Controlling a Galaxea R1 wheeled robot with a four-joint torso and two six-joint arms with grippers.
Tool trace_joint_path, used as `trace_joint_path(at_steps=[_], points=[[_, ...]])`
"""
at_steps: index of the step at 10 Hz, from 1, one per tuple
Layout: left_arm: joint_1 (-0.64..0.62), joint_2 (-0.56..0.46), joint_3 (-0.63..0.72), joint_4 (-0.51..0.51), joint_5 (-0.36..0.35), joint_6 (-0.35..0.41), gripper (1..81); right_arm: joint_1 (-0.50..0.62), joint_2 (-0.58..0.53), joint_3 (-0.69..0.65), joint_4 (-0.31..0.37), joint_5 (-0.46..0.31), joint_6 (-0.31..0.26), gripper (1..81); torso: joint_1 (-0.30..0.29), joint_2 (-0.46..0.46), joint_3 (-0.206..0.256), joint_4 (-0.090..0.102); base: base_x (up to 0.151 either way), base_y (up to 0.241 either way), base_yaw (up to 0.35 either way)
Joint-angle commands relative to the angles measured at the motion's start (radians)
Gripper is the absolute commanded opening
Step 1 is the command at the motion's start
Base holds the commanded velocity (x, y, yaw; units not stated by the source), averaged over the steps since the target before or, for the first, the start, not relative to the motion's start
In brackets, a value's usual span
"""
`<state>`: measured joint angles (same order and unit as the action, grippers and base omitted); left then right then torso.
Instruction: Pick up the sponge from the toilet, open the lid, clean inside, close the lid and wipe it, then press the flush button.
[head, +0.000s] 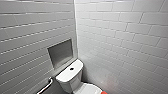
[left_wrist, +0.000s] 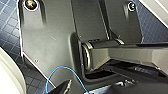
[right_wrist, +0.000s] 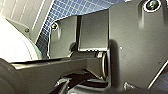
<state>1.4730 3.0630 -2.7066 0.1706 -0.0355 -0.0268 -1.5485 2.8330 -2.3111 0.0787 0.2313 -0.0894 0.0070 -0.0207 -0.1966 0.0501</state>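
Observation:
The white toilet (head: 71, 80) stands in the corner of the tiled walls, low in the head view. Its tank top carries the small dark flush button (head: 71, 68). Below the tank, the lid (head: 87, 89) lies shut and is cut off by the picture's lower edge. The orange-red sponge (head: 103, 92) rests on the lid's right side, right at that edge. Both my grippers stand open and hold nothing. A white rounded ceramic surface (right_wrist: 12, 42) shows close by in the right wrist view, and a white curved edge (left_wrist: 7, 75) in the left wrist view.
A recessed grey niche (head: 60, 53) is set in the left wall above the tank. A metal grab bar (head: 46, 85) runs along that wall left of the toilet. The floor is dark blue tile (right_wrist: 70, 10). A thin blue cable (left_wrist: 62, 68) loops beside the left wrist plate.

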Motion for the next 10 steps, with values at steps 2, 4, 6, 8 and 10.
trace_joint_path(at_steps=[2,4,6,8,10], points=[[-0.019,-0.033,0.033,-0.003,0.06,0.002,81.1,0.046,-0.406,0.437,0.039,0.186,0.178,81.1,0.072,-0.113,-0.095,0.0,0.0,0.0,0.0],[-0.016,-0.039,0.03,-0.005,0.06,0.002,81.1,0.09,-0.508,0.533,0.042,0.224,0.206,81.1,0.103,-0.163,-0.131,-0.004,0.0,0.0,0.0],[-0.009,-0.039,0.03,-0.005,0.06,0.002,81.1,0.142,-0.576,0.595,0.038,0.226,0.252,81.1,0.148,-0.234,-0.198,-0.004,0.0,0.0,0.0],[-0.003,-0.039,0.028,-0.005,0.06,0.002,81.1,0.198,-0.613,0.615,0.039,0.252,0.278,81.1,0.196,-0.309,-0.268,-0.004,0.0,0.0,0.0],[-0.001,-0.042,0.028,-0.007,0.06,0.002,81.1,0.271,-0.623,0.63,0.041,0.24,0.284,81.1,0.244,-0.384,-0.338,-0.004,0.0,0.0,0.0]])
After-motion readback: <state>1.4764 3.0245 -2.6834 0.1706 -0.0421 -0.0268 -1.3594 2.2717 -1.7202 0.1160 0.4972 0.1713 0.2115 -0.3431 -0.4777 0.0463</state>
